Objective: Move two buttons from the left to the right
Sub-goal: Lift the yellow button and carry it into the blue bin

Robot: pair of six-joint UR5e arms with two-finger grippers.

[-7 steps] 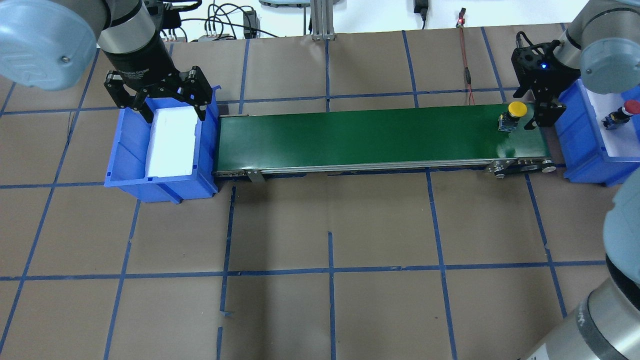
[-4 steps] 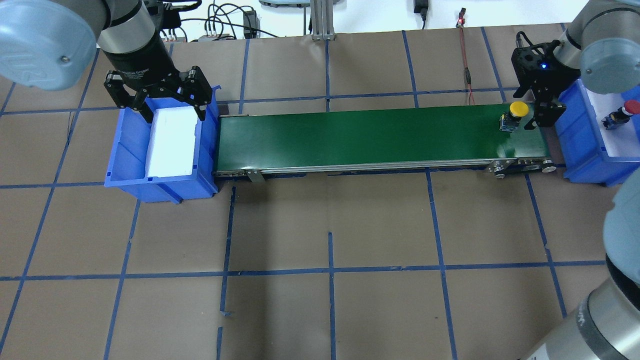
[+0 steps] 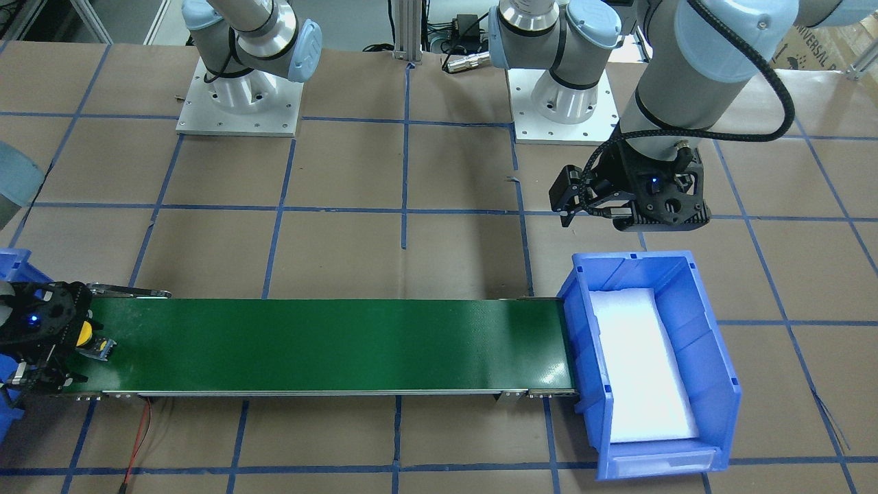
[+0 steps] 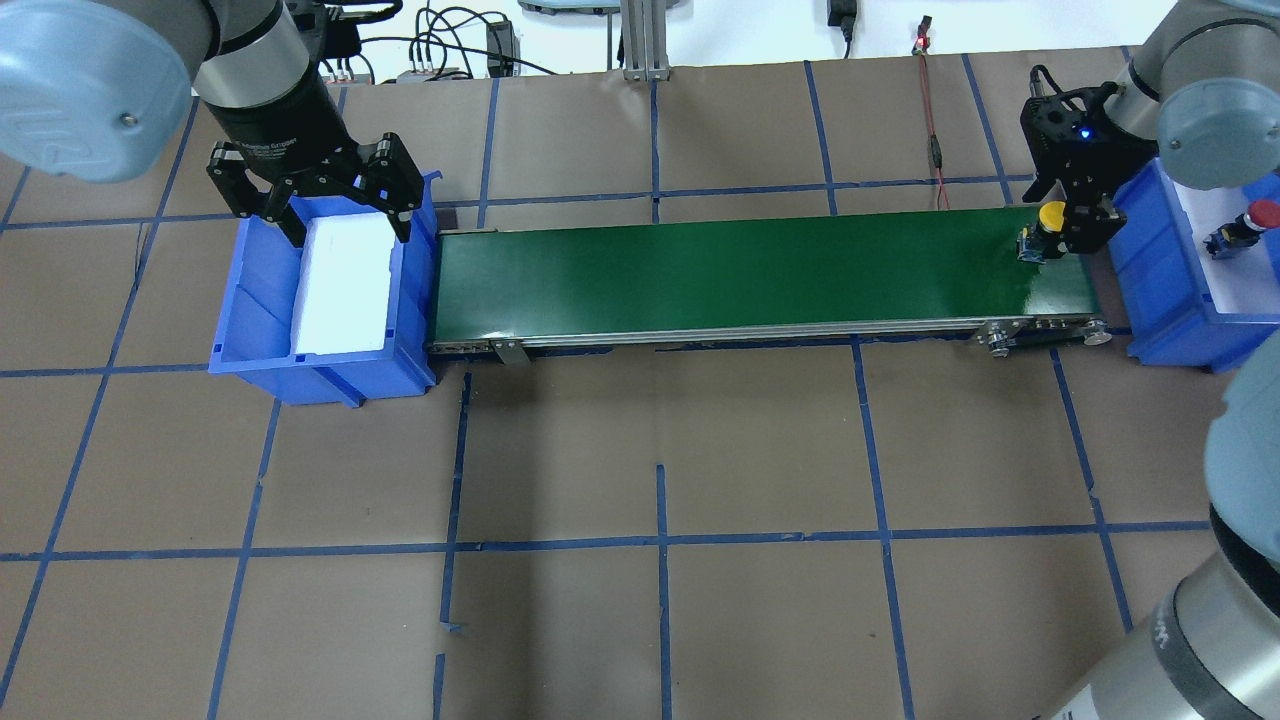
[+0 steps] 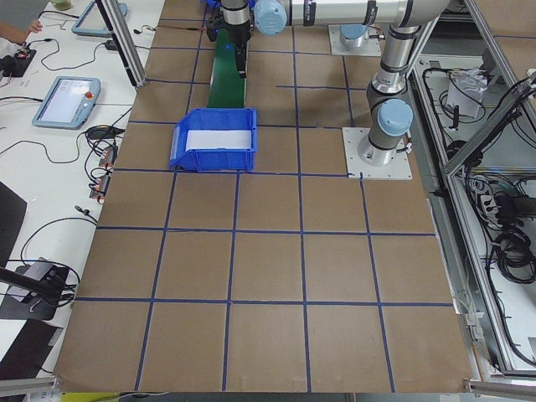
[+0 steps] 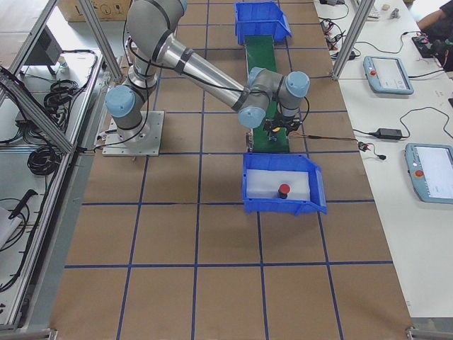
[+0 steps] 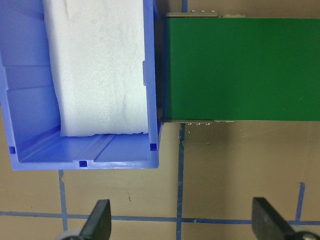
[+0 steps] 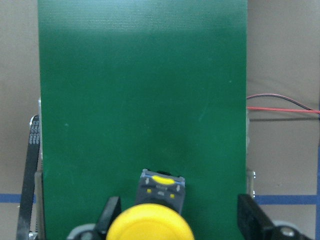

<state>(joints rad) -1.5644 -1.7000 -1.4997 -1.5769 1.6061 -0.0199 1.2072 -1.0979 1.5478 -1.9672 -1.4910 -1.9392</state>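
Observation:
The yellow button (image 4: pixel 1048 220) stands on the right end of the green conveyor belt (image 4: pixel 740 270). My right gripper (image 4: pixel 1068 212) is open and low around it, a finger on each side. In the right wrist view the yellow cap (image 8: pixel 150 224) sits between the fingers (image 8: pixel 250 216), closer to the left one. The red button (image 4: pixel 1262 214) lies on white foam in the right blue bin (image 4: pixel 1150 270) and also shows in the exterior right view (image 6: pixel 284 190). My left gripper (image 4: pixel 325 200) is open and empty above the far end of the left blue bin (image 4: pixel 240 300).
The left bin holds only white foam (image 7: pixel 100 70). A red cable (image 4: pixel 932 130) lies on the table behind the belt's right end. The brown table with blue tape lines stretches in front of the belt.
The yellow button has moved right along the belt, in between the right gripper's fingers. The right gripper has shifted slightly over it. The left arm has not moved.

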